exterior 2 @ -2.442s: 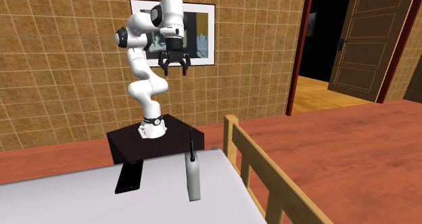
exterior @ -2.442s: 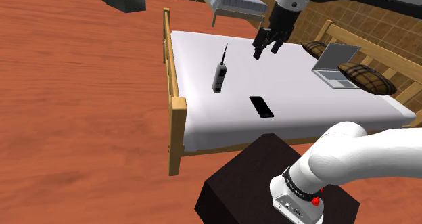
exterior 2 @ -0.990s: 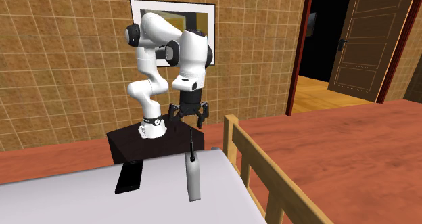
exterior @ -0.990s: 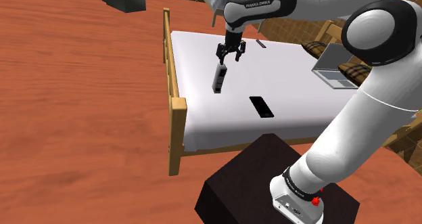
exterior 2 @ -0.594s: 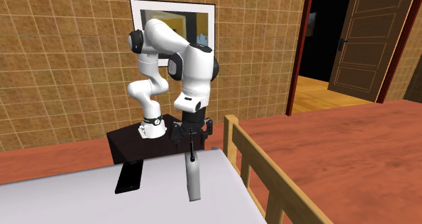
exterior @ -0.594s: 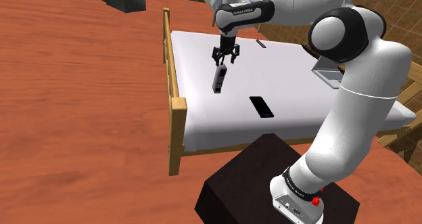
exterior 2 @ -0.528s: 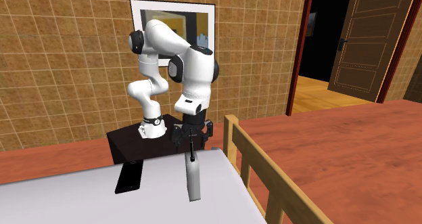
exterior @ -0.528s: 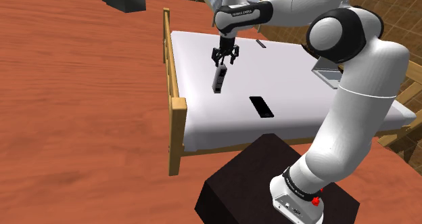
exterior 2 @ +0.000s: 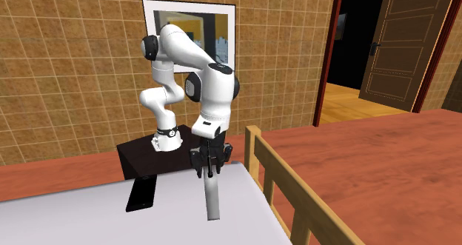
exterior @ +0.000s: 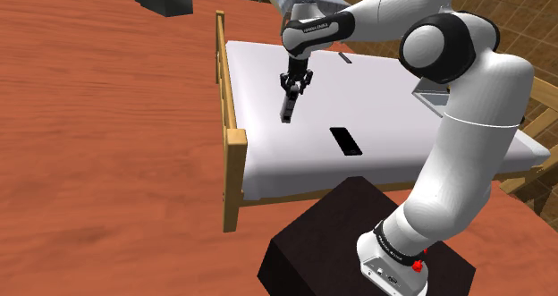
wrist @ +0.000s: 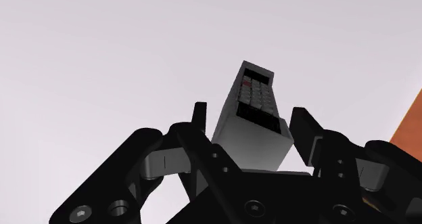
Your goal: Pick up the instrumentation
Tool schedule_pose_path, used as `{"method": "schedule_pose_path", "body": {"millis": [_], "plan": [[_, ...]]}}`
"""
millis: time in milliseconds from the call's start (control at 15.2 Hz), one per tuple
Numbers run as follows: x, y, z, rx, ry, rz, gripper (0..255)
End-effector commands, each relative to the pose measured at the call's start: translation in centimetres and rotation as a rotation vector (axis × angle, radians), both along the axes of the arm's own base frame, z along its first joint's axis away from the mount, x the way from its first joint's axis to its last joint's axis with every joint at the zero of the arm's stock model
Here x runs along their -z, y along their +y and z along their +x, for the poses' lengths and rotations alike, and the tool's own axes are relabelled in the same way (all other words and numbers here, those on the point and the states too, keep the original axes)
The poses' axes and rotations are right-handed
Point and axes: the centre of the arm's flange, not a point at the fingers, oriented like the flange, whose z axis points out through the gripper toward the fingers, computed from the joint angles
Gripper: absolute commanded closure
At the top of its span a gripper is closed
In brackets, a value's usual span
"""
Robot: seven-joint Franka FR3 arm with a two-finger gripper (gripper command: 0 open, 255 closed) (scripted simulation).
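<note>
On the white bed (exterior: 402, 133), grey keypad handset (exterior 2: 212, 199) — slim, boxy, gripper (wrist: 250, 116) spread astride its end

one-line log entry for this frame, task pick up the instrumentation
phase: pre-grasp | jaws: open, astride grey handset | handset: standing upright on white bed | lifted: no

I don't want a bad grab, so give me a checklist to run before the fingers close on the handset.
1. Is the gripper open: ok, its fingers stand apart.
2. Is the handset between the fingers: ok in the wrist view.
3. Are the fingers touching the handset: cannot tell.
4. Does the handset stand upright on the bed: ok.
5. Is the black phone out of the gripper's way: ok, it lies apart.
</note>
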Motion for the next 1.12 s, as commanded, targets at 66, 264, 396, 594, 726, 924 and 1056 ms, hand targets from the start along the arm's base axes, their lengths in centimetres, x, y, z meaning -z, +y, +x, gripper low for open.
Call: {"method": "schedule_pose_path", "body": {"millis": [66,264,396,594,726,924,1056], "plan": [[0.1,0.0,0.0,0.000,0.000,0.000,255],[0.1,0.0,0.0,0.000,0.000,0.000,255],[0.1,0.0,0.0,0.000,0.000,0.000,255],[-0.5,0.0,0.0,0.000,0.000,0.000,255],[-1.5,0.0,0.0,0.000,0.000,0.000,255],[-3.1,0.0,0.0,0.000,0.000,0.000,255],[-4.1,0.0,0.0,0.000,0.000,0.000,255]]}}
